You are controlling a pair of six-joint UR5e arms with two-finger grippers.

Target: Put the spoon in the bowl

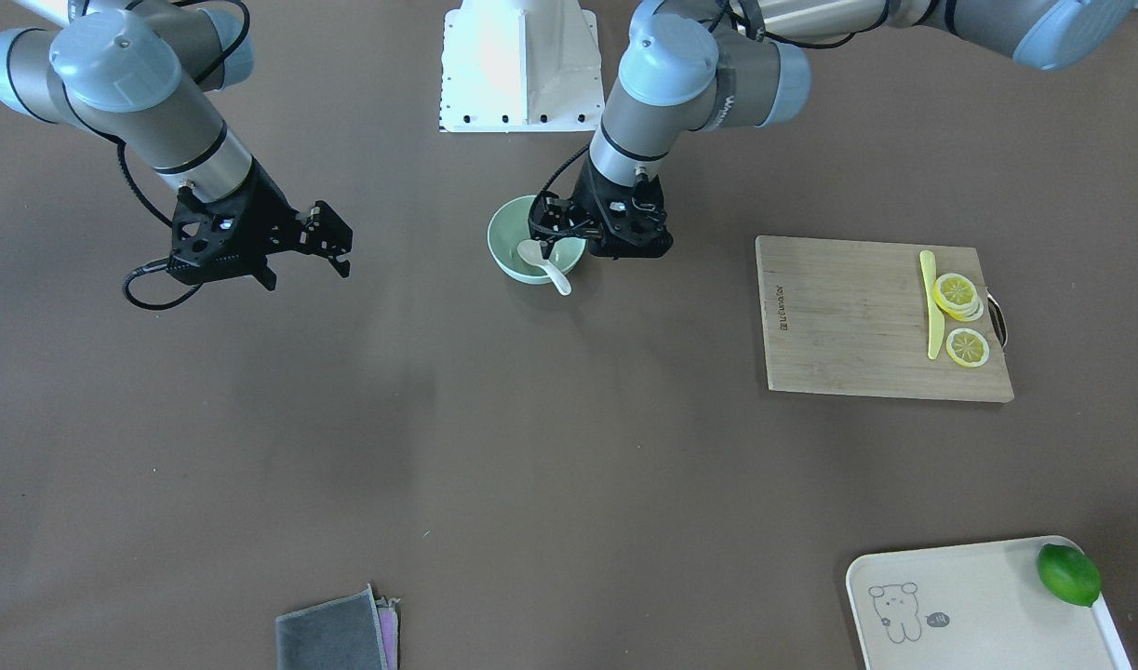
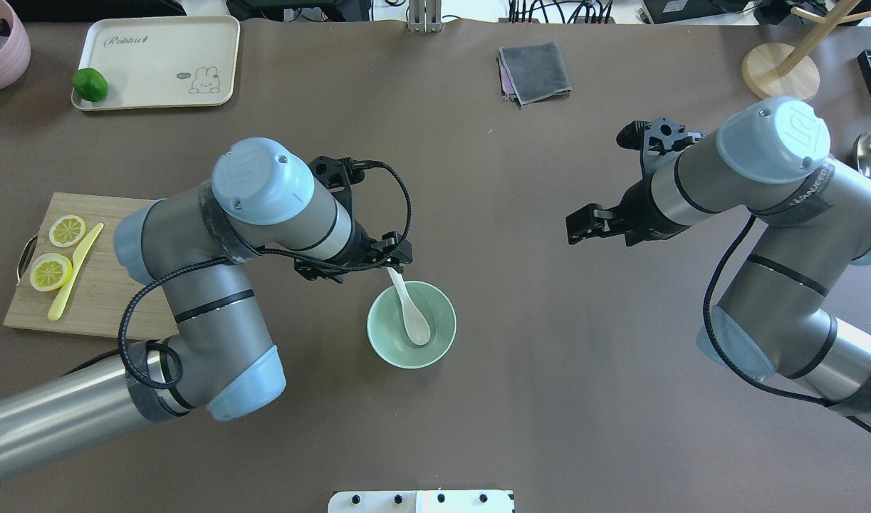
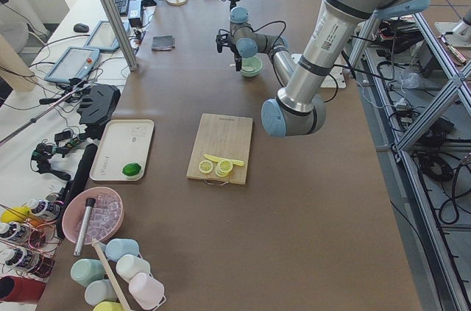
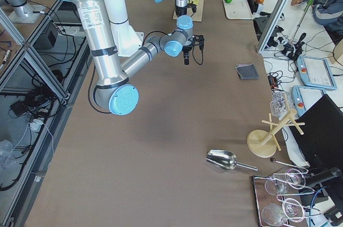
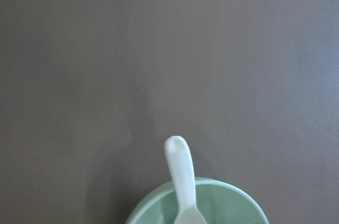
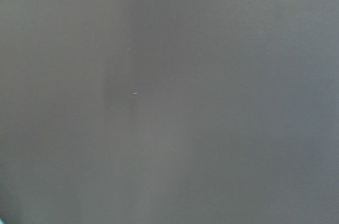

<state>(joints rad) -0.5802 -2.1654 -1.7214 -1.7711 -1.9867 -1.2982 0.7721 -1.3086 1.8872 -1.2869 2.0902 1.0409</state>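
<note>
The white spoon (image 1: 542, 261) lies in the mint-green bowl (image 1: 503, 253), scoop down inside and handle leaning out over the rim. In the overhead view the spoon (image 2: 410, 313) rests in the bowl (image 2: 385, 345) with its handle tip by my left gripper (image 2: 398, 258). My left gripper (image 1: 548, 230) hovers over the bowl's edge, open, not gripping the handle. The left wrist view shows the spoon handle (image 5: 181, 173) free above the bowl rim (image 5: 145, 211), with no fingers in frame. My right gripper (image 1: 338, 244) is open and empty, far off over bare table; it also shows in the overhead view (image 2: 581, 226).
A wooden cutting board (image 1: 848, 316) with a yellow knife (image 1: 931, 307) and lemon slices (image 1: 957, 296) lies on my left side. A cream tray (image 1: 959, 605) holds a lime (image 1: 1068, 574). A folded grey cloth (image 1: 336, 637) lies at the far edge.
</note>
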